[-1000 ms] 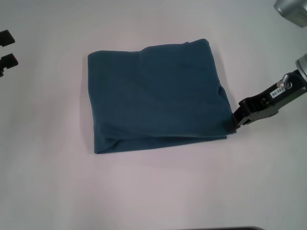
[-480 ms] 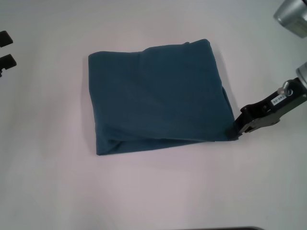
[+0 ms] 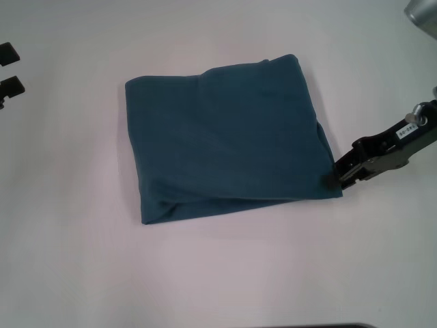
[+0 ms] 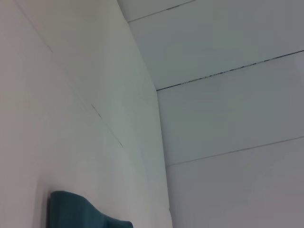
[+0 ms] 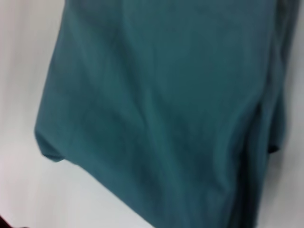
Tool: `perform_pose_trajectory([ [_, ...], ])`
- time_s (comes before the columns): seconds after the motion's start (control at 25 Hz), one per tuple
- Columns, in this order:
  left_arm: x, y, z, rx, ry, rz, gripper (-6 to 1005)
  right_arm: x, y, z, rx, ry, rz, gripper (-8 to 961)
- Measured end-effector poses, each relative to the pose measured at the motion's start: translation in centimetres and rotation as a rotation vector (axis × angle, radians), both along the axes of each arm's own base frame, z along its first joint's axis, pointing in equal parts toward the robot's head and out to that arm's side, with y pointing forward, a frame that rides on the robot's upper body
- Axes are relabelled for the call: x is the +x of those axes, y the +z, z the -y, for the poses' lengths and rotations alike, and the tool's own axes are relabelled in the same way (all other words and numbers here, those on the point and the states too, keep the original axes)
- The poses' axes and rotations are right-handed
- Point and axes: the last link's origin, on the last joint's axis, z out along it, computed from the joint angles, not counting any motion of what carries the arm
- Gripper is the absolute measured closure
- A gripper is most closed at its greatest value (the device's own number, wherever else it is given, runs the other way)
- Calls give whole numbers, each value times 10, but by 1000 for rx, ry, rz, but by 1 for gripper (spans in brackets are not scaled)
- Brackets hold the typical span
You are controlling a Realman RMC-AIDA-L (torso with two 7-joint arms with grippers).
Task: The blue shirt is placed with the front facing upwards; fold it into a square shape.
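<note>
The blue shirt [image 3: 229, 140] lies folded into a rough square near the middle of the white table [image 3: 68, 260], plain side up, no print or collar showing. Its layered edges are stacked along the near side and the robot's right side, with a slight bulge at the near-left corner. In the right wrist view the shirt [image 5: 166, 104] fills most of the picture, soft creases across it and stacked fold edges at one side. The right gripper [image 3: 336, 176] sits low at the shirt's near-right corner, its tips touching the cloth edge; whether it pinches the cloth or is just beside it cannot be told. The right arm reaches in from the right edge, angled down toward the table. The left gripper [image 3: 7, 72] is parked at the far-left edge, well apart from the shirt, fingers spread.
</note>
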Motion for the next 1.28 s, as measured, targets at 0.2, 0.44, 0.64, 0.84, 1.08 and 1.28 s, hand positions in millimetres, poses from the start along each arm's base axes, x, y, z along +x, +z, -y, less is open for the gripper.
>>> perform_pose_trajectory([
  [0.2,0,1,0,1,-1,-1,323,4,21,-10,91,-13,2,598],
  [0.44,-1,3,-1,4,2,-4,324,-26,56,-32,243,166,-117,408],
  [0.64,-2,9,-2,22,11,-4,324,-61,78,-50,386,347,-248,408],
  [0.84,-5,20,-4,35,19,-15,323,-85,88,-66,471,497,-215,407],
  [1.08,-2,23,-4,-4,-28,-60,323,-92,79,-69,492,608,-204,412],
  [1.28,7,2,1,-179,-102,-117,324,-86,81,-68,504,593,-201,413],
])
